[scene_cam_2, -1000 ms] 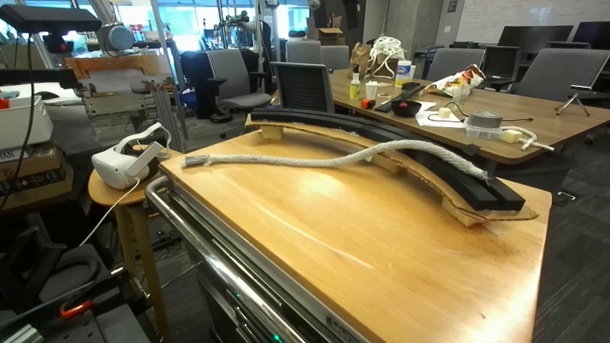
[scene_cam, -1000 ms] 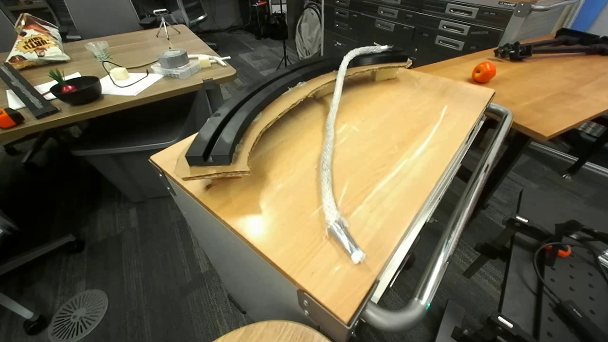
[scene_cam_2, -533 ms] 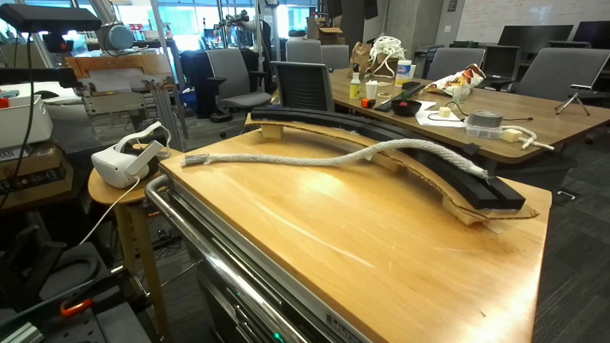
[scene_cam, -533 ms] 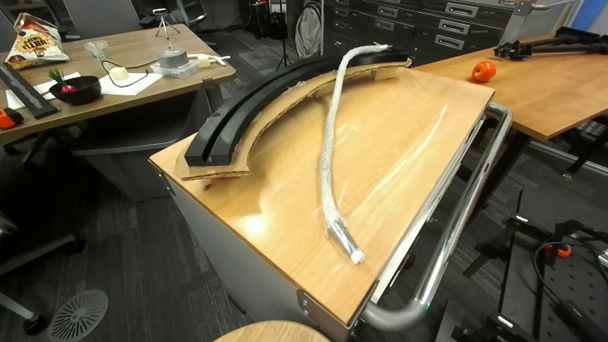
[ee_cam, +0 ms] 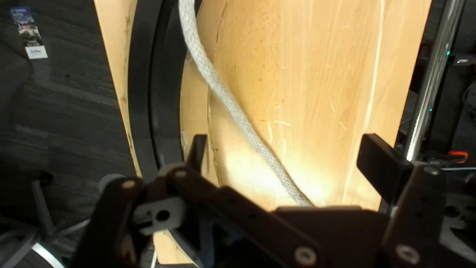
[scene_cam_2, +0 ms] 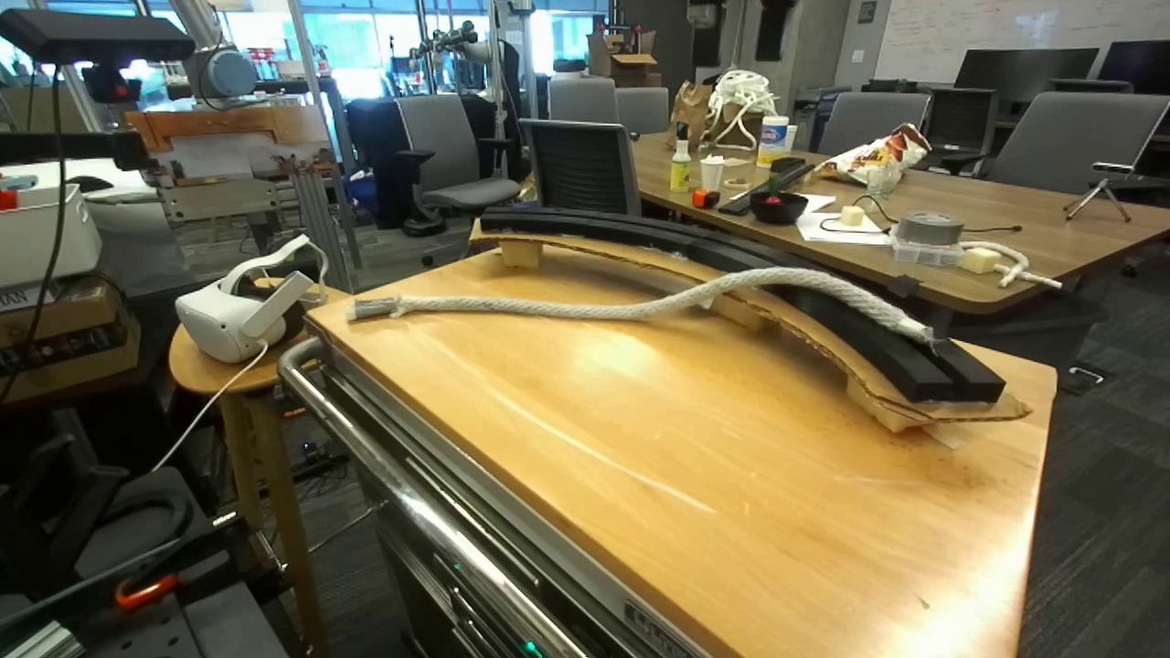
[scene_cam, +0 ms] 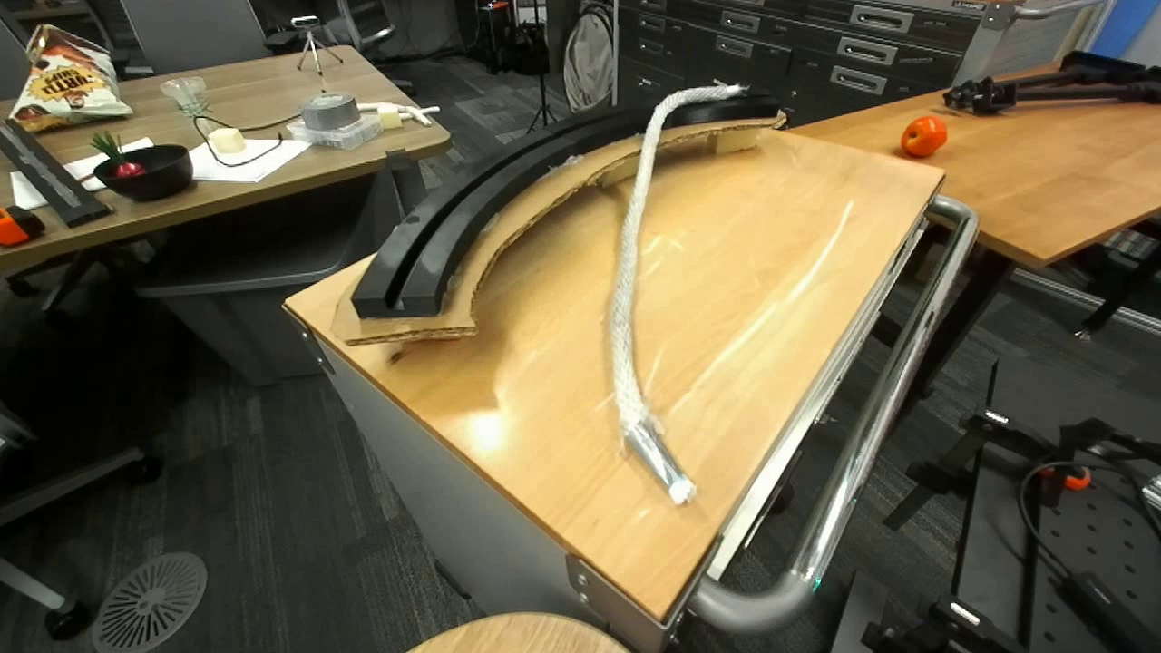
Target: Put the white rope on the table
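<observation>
The white rope [scene_cam: 624, 281] lies partly on the wooden table [scene_cam: 771, 236] and partly over the curved black track [scene_cam: 435, 236]. In an exterior view, its silver-taped end [scene_cam_2: 373, 308] rests on the tabletop [scene_cam_2: 731, 493]. Its bare end [scene_cam_2: 914, 331] lies on top of the track [scene_cam_2: 969, 379]. In the wrist view, the rope [ee_cam: 238, 115] runs diagonally below and between the fingers of my gripper [ee_cam: 284, 152]. The gripper is open, wide and empty, above the table [ee_cam: 327, 74]. Its dark fingertips [scene_cam_2: 740, 41] also show at the top of an exterior view.
The track stands on a cardboard base [scene_cam: 544, 195] raised by foam blocks along one table edge. A metal rail [scene_cam: 871, 435] runs along the opposite edge. A stool with a white headset [scene_cam_2: 228, 320] stands beside the table. A cluttered desk [scene_cam_2: 1033, 219] is behind.
In an exterior view, my gripper's fingertips have moved right and lower at the top of the picture. The rope, track and table have not moved.
</observation>
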Controlling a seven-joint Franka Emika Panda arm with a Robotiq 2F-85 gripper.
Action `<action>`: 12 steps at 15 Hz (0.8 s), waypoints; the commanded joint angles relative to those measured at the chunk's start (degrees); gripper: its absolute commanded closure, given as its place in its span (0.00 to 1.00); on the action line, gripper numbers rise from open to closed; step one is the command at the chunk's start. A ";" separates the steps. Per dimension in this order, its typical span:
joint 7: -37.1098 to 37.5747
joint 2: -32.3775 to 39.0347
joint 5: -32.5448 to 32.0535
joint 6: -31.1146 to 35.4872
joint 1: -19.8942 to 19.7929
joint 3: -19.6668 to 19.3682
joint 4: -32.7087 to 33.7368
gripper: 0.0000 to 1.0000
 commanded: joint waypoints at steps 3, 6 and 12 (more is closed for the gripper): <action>4.64 2.28 1.31 0.61 -1.81 -2.04 0.26 0.00; 6.80 2.94 1.46 0.91 -1.63 -1.87 0.34 0.00; 13.90 10.78 -0.45 9.15 -1.52 -2.06 5.49 0.00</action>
